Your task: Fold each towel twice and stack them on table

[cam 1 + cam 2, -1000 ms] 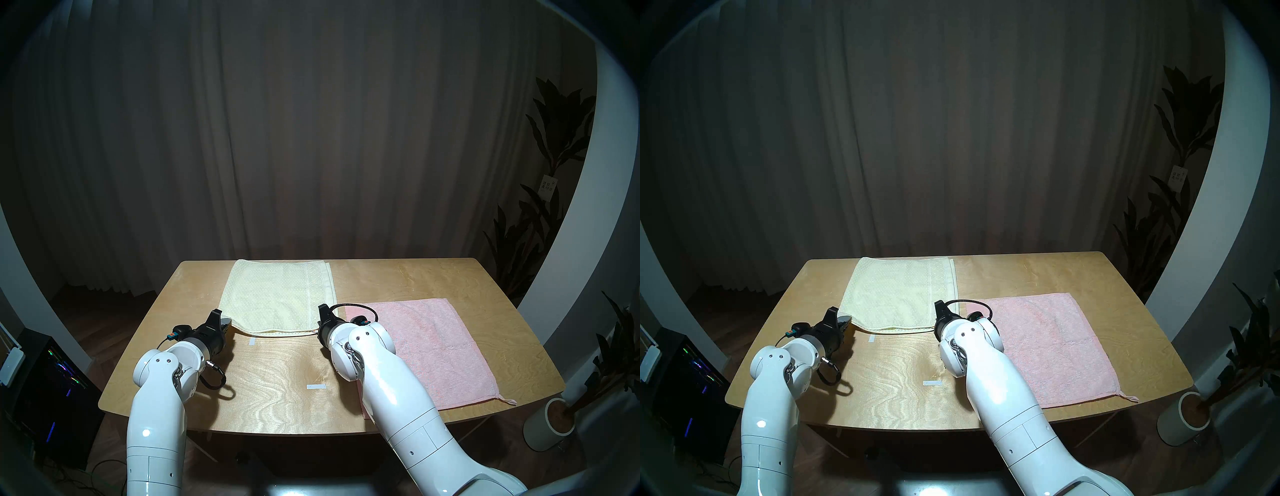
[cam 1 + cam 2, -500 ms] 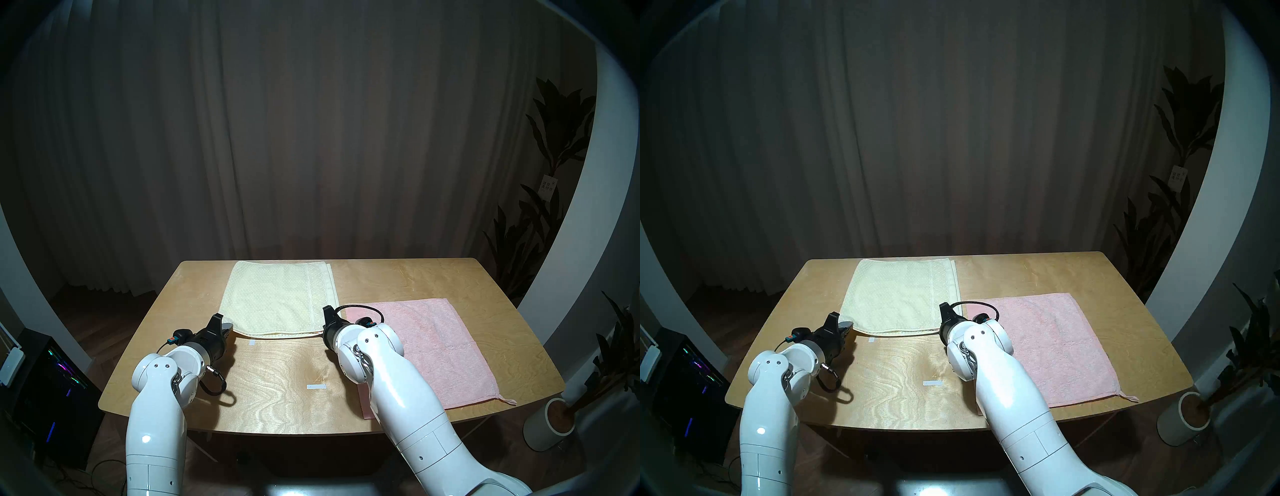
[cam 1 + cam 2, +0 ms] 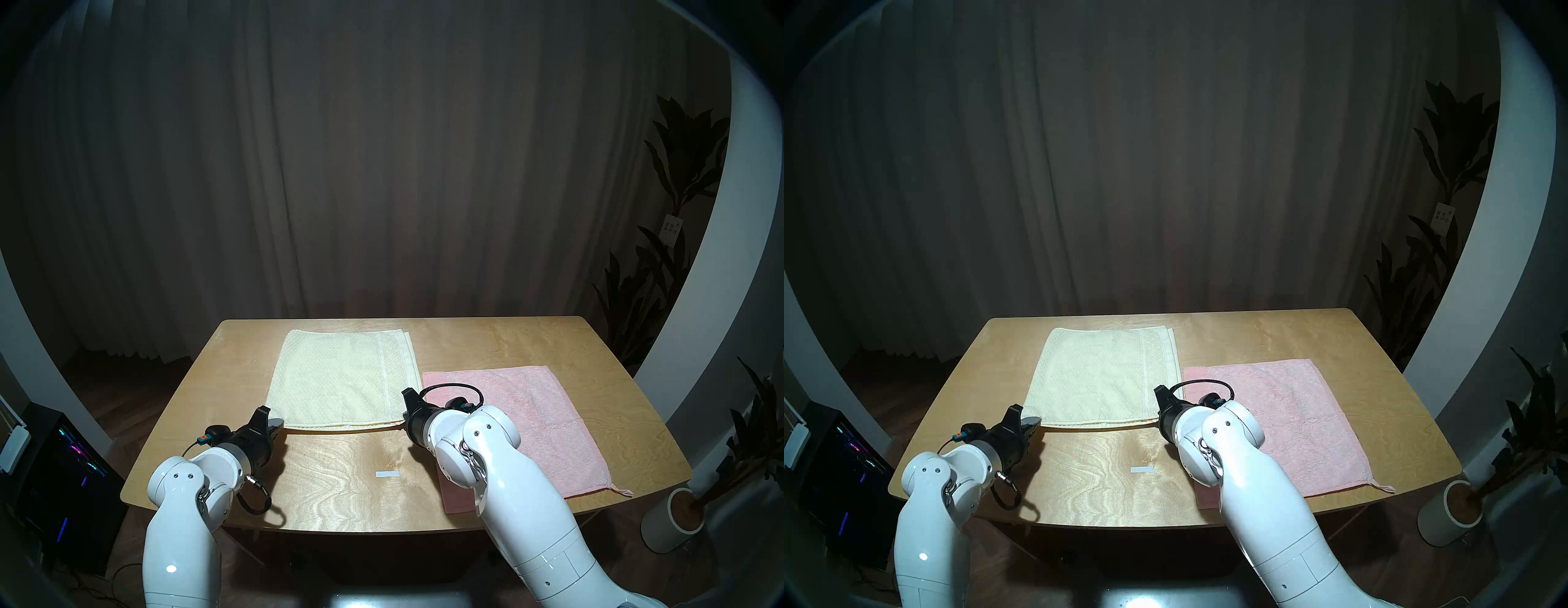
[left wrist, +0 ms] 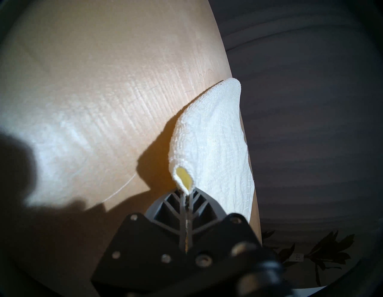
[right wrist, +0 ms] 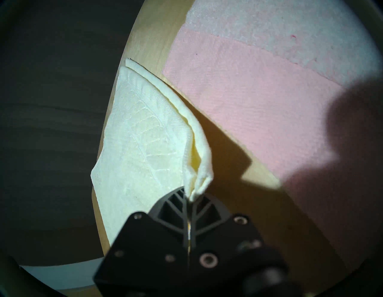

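The cream-yellow towel (image 3: 339, 382) (image 3: 1098, 378) lies doubled on the plywood table (image 3: 331, 488), its lace band on the right. My left gripper (image 3: 276, 426) (image 4: 185, 195) is shut on its near-left corner (image 4: 213, 145). My right gripper (image 3: 405, 418) (image 5: 189, 197) is shut on its near-right corner (image 5: 141, 145), where two layers show. Both corners are lifted slightly off the wood. The pink towel (image 3: 522, 424) (image 3: 1284, 416) (image 5: 248, 93) lies flat and unfolded at the right, partly under my right arm, its loop (image 3: 621, 491) over the table edge.
A white tape strip (image 3: 387, 474) sits on bare wood near the front middle. A potted plant (image 3: 674, 522) stands on the floor at the right and a lit computer case (image 3: 63, 467) at the left. A dark curtain hangs behind.
Both arms have drawn back toward me, dragging the cream towel nearer. Its far edge has left the table's far edge, and its near edge now covers a small tape strip.
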